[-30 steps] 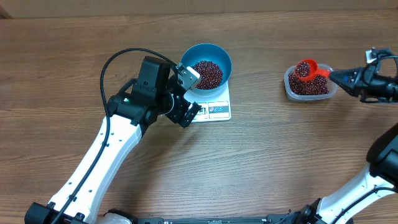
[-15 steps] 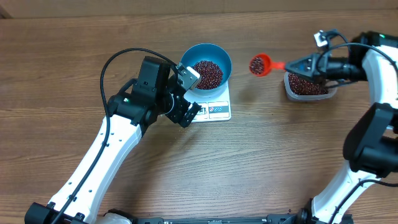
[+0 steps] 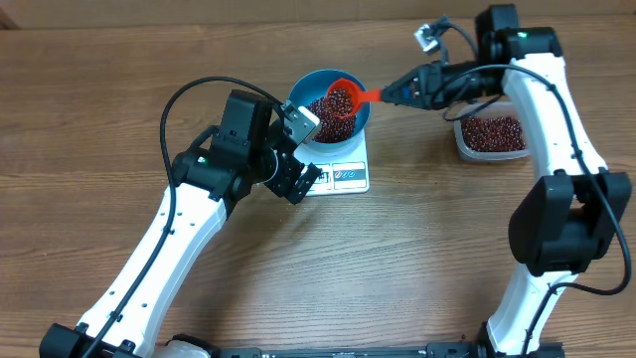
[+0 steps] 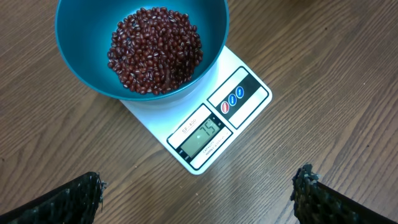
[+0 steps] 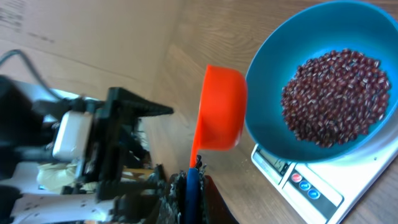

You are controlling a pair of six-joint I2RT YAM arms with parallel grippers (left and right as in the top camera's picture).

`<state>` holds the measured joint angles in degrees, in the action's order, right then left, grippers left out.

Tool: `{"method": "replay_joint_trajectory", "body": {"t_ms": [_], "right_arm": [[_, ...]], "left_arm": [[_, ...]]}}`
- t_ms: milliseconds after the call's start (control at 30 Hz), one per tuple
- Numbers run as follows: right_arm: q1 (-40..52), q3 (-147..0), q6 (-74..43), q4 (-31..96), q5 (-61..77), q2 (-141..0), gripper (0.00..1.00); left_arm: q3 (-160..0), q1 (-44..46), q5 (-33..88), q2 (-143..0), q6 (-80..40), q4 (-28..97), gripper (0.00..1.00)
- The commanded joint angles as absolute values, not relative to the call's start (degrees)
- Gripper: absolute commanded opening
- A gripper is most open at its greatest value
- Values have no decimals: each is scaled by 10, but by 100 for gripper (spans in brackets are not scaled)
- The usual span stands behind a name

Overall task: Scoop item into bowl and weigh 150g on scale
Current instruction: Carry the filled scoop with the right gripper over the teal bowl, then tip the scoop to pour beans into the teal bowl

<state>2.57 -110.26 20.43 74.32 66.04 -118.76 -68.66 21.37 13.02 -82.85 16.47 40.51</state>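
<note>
Right gripper (image 3: 396, 94) clamped on the handle of an orange-red scoop (image 3: 341, 97); jaws pinched tight on it. Right arm reaches across from the far right edge toward the centre.

Left gripper (image 4: 199, 186) spread wide, nothing between the fingers. It hovers at the near-left side of the scale, with the display edge in front of it, apart from it.

Surface (image 3: 447, 249): brown wood grain.

Scale (image 4: 186, 134): flat, white, lying near the centre. Display and three buttons along the near edge. Digits look like 75.

Bowl (image 4: 81, 37): bright blue, round, standing on the scale and covering its far part. It overhangs the platform on the left.

Tub (image 3: 492, 157): clear plastic, rounded corners, on the surface well to the right of the scale, under the right arm. A layer of beans lies inside.

Scoop cup is over the right side of the bowl, loaded with beans. Wrist view shows its underside just beside the bowl rim.

Beans (image 4: 155, 50): small, dark red-brown, oval. They are heaped in the bowl's middle, with blue wall bare all round.
</note>
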Motion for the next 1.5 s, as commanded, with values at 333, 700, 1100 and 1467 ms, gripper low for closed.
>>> {"method": "replay_joint_trajectory", "body": {"t_ms": [333, 700, 1100, 1467], "right_arm": [[106, -1233, 40, 732, 352, -1190, 4], [232, -1313, 15, 777, -6, -1190, 4], [295, -1313, 17, 769, -127, -1190, 4], [200, -1313, 34, 773, 107, -1141, 4]], "left_arm": [[-699, 214, 127, -828, 167, 403, 100], [-699, 214, 127, -828, 167, 403, 100], [-699, 214, 127, -828, 167, 403, 100], [-699, 214, 127, -828, 167, 403, 100]]}}
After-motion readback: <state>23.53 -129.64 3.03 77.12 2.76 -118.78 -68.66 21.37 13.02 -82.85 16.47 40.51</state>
